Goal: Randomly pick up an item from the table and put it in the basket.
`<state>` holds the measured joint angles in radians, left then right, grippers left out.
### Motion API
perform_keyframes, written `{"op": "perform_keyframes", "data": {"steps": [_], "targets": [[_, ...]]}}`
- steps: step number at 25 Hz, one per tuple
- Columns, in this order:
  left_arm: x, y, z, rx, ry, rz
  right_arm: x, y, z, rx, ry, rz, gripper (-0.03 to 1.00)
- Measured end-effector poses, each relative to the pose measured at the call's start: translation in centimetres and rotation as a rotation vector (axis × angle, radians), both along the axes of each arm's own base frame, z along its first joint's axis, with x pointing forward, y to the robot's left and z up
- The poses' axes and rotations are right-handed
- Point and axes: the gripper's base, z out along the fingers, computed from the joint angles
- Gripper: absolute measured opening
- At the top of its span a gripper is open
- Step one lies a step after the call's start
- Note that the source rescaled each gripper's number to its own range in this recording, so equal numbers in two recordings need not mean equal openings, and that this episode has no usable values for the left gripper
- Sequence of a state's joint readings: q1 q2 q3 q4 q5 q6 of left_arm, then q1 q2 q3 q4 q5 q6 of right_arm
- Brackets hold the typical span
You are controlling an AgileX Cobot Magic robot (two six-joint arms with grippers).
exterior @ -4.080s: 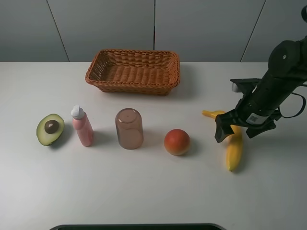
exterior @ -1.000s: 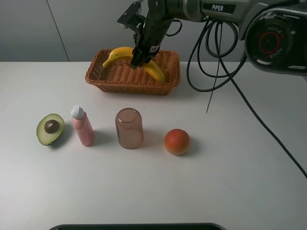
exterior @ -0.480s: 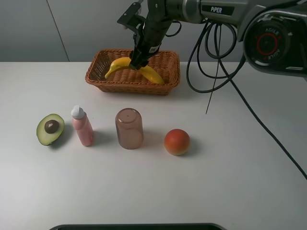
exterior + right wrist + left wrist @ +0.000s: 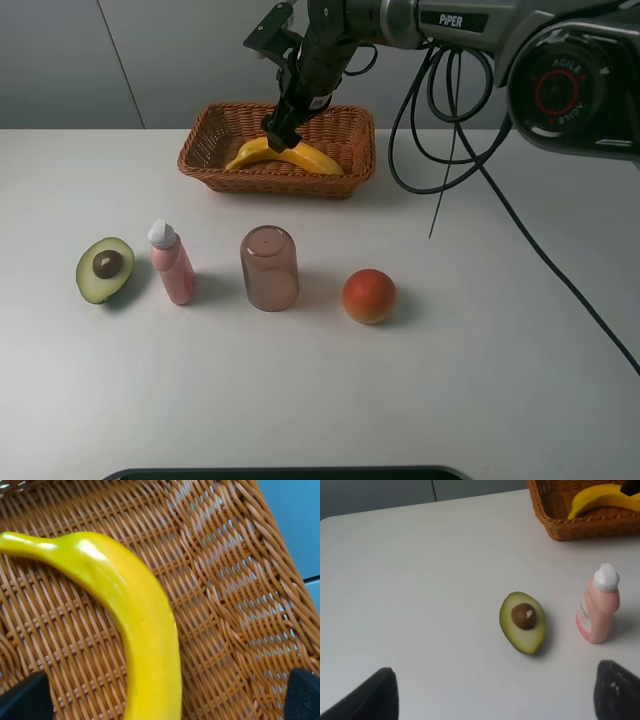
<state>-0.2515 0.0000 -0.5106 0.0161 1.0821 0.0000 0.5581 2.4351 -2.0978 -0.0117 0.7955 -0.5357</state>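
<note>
Banana (image 4: 285, 156) lies in basket (image 4: 200, 160), at 12 o'clock on table (image 4: 500, 380). Right gripper (image 4: 273, 132) spread wide, empty, just over banana's middle. Left gripper (image 4: 495, 694) spread wide, empty. Risk: finger snags banana or wicker rim on lift-out, dragging the basket.

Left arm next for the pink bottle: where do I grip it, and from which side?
Take the pink bottle around its mid-body, below the white cap. It stands upright, so probably come in level from the table's near side, jaws passing either side; the avocado half and upturned cup leave room on both sides.
</note>
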Motion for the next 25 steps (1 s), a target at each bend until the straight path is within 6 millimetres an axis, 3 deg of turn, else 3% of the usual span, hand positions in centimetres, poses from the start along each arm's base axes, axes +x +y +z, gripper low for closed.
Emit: {"op": "perform_keyframes", "data": {"steps": [5, 8, 11, 17, 25], "targets": [[0.0, 0.0, 0.0, 0.000, 0.000, 0.000, -0.1, 0.0, 1.1, -0.002, -0.001, 0.003, 1.00], [0.0, 0.0, 0.0, 0.000, 0.000, 0.000, -0.4, -0.5, 4.0, 0.014, -0.011, -0.008, 1.00], [0.0, 0.0, 0.0, 0.000, 0.000, 0.000, -0.7, -2.1, 8.5, 0.079, -0.026, -0.059, 1.00], [0.0, 0.0, 0.0, 0.000, 0.000, 0.000, -1.9, -9.6, 17.9, 0.164, -0.057, -0.217, 1.00], [0.0, 0.0, 0.0, 0.000, 0.000, 0.000, -4.9, -21.7, 26.1, 0.199, -0.120, -0.488, 1.00]]}}
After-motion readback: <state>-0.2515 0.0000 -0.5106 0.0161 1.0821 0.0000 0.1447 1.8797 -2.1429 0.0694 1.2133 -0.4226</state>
